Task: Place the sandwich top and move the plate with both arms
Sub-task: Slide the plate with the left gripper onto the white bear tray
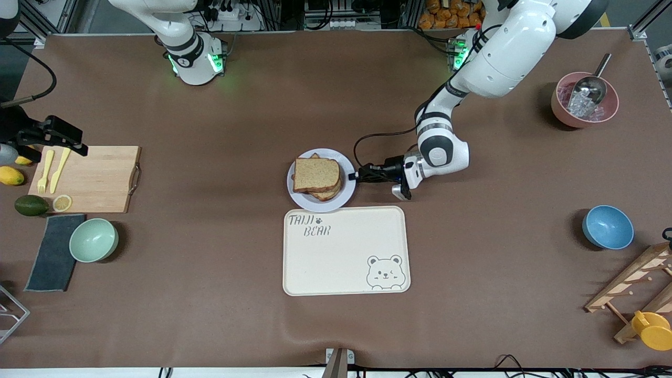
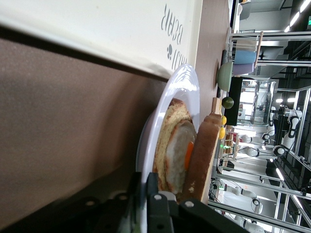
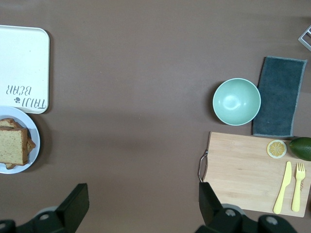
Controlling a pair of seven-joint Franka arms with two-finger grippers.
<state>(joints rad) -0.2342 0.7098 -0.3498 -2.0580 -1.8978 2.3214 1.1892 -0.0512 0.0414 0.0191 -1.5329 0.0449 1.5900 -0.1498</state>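
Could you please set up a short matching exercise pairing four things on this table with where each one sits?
Things:
1. sandwich top
2. lemon slice
3. metal scoop
4. mint bowl

Places:
A. in the pink bowl
B. beside the dark cloth
C. on the stack on the plate
D. on the wooden cutting board

Pairs: 1-C, 2-D, 3-A, 4-B
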